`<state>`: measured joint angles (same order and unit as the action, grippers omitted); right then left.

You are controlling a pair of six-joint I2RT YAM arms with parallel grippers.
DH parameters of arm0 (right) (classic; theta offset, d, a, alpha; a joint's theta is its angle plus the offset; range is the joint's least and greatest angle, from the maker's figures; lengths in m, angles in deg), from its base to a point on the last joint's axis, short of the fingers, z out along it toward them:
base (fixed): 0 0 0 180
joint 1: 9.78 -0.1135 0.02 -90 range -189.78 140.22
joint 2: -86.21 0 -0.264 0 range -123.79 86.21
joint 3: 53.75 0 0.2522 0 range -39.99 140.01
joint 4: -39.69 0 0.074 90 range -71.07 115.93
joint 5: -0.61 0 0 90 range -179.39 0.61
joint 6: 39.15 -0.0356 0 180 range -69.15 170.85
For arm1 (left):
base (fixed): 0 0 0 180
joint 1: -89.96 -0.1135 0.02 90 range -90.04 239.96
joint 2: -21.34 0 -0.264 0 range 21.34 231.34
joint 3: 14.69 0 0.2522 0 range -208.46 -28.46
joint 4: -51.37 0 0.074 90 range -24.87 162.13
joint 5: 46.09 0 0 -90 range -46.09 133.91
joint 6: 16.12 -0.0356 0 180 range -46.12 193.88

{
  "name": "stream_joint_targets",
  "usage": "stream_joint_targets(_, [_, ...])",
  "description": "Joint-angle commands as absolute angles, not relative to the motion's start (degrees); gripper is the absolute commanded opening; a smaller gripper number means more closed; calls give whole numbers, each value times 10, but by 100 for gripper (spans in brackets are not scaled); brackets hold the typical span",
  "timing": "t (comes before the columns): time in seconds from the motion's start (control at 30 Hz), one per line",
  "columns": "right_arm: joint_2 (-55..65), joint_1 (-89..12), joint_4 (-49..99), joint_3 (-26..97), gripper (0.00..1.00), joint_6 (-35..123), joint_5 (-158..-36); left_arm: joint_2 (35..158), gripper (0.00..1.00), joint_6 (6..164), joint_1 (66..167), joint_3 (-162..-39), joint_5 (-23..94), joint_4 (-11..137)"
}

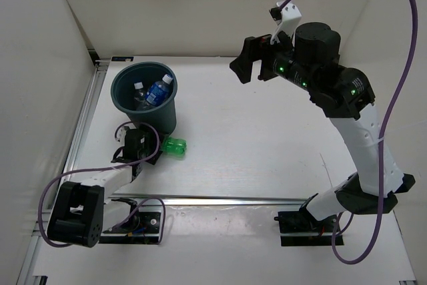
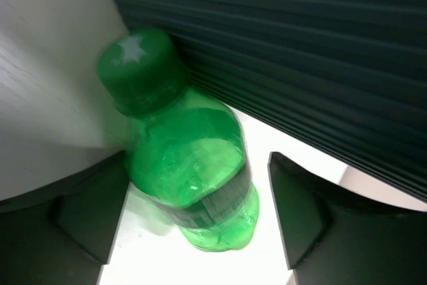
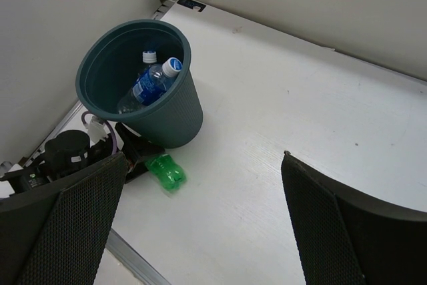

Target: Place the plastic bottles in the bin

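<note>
Seeing the bin [image 1: 162,117] at the upper left of the top view, standing upright on the table [image 1: 267,151]. Finding inside it a blue-label bottle [image 1: 159,91], leaning on the inner side with its cap up, and next to it a clear bottle [image 1: 138,87] with a white cap. Noticing more clear plastic lower in the bin, but not managing to count it.

Seeing the green bottle [image 1: 176,146] lying on its side on the table, just below the bin in the frame, at its foot. In the left wrist view, seeing its cap pointing to the upper left of the frame and its body just beside the ribbed side of the bin. Not being able to tell whether touching or not.

Finding the left gripper [image 1: 155,149] low at the table, released, with jaws spread on both sides of the green bottle. Seeing bare table between the bottle and the finger [image 2: 307,218] at the right of the frame. At the other side, finding too much blur to judge the contact.

Finding the right gripper [image 1: 245,65] at the upper middle of the top view, raised high over the table, well apart from the bin. Seeing it spread wide and grasping nothing.
</note>
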<state>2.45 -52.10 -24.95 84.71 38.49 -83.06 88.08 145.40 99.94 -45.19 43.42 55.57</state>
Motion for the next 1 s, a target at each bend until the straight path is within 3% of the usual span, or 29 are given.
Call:
stream_joint_targets(0.0, [39,-518,-243,843,100,400,-821,902,90,1468,1002,-460,454,576])
stream_joint_targets(0.07, [39,-518,-243,838,100,400,-821,902,82,1468,1002,-460,454,576])
stream_joint_targets(0.1, [39,-518,-243,838,100,400,-821,902,70,1468,1002,-460,454,576])
stream_joint_targets(0.13, [39,-518,-237,831,100,400,-821,902,65,1473,1002,-454,454,576])
stream_joint_targets(0.33, [39,-518,-232,818,100,394,-826,848,52,1467,996,-424,444,612])
stream_joint_targets(0.7, [18,-518,-215,812,100,378,-847,556,46,1392,985,-446,436,828])
stream_joint_targets(0.97, [-1,-518,-215,826,100,373,-853,466,46,1287,985,-674,528,1080])
